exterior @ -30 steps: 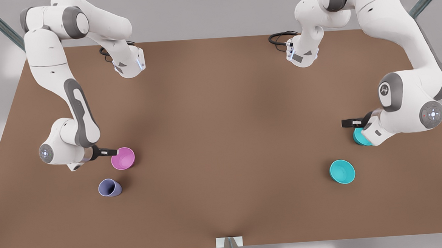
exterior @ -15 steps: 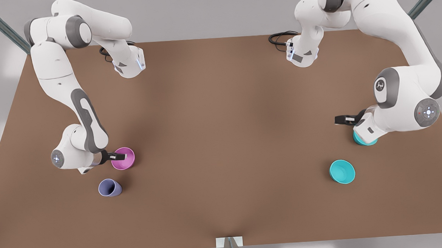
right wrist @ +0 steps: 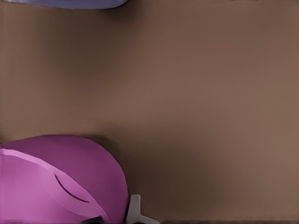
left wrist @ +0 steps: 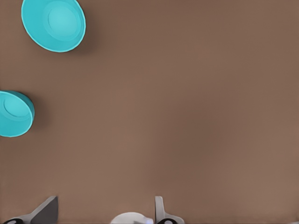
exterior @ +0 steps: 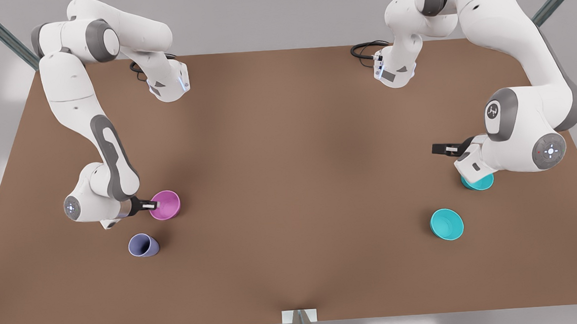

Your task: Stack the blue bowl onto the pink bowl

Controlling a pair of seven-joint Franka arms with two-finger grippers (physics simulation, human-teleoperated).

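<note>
1. Count: four vessels stand on the brown tabletop (exterior: 289,181). They are one pink bowl (exterior: 167,205), two turquoise bowls of the same size, and one narrower purple cup (exterior: 143,245). There are two arms, each with one pair of jaws.
2. The pink bowl is on the front view's left, with the purple cup near it at about 7 o'clock, the two apart.
3. The blue bowl (exterior: 479,181) is on the front view's right, partly hidden under the left arm's wrist. The second turquoise bowl (exterior: 447,224) stands clear of it at about 7 o'clock. Both are upright on the tabletop.
4. The right gripper (exterior: 153,205) reaches in from 9 o'clock of the pink bowl. Its jaws are drawn in on the bowl's near wall. In the right wrist view one finger (right wrist: 134,211) sits just outside the pink wall, touching it. The bowl looks a little tipped in the front view.
5. The left gripper (exterior: 436,149) hangs at about 10 o'clock of the blue bowl in the front view, its fingers pointing toward 9 o'clock.
6. The left jaws are spread wide and hold nothing. In the left wrist view bare tabletop lies between the two fingers (left wrist: 46,211), and both turquoise bowls sit well apart from them.
</note>
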